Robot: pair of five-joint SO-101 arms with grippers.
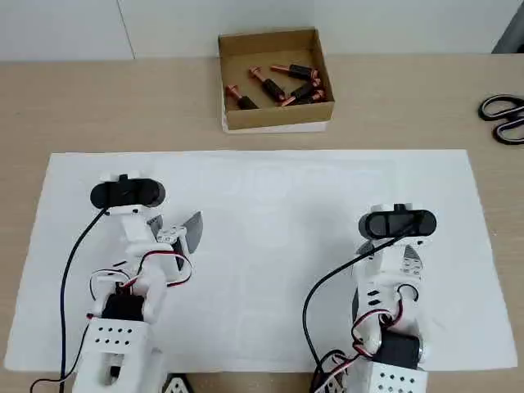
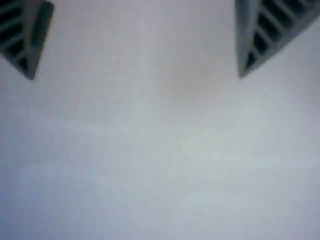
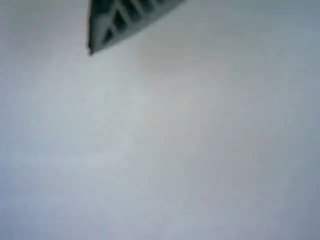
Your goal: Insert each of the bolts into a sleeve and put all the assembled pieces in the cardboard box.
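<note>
Wooden table (image 1: 82, 106), white sheet (image 1: 270, 213)

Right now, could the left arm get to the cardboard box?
Probably yes, if its reach allows: only white sheet and table lie between the left gripper and the cardboard box, whose top is open.

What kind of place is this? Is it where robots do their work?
Probably yes: it looks like a robot lab workbench. Two small robot arms sit on a white sheet over a wooden table, with a cardboard box of bolts behind them and scissors nearby.
</note>
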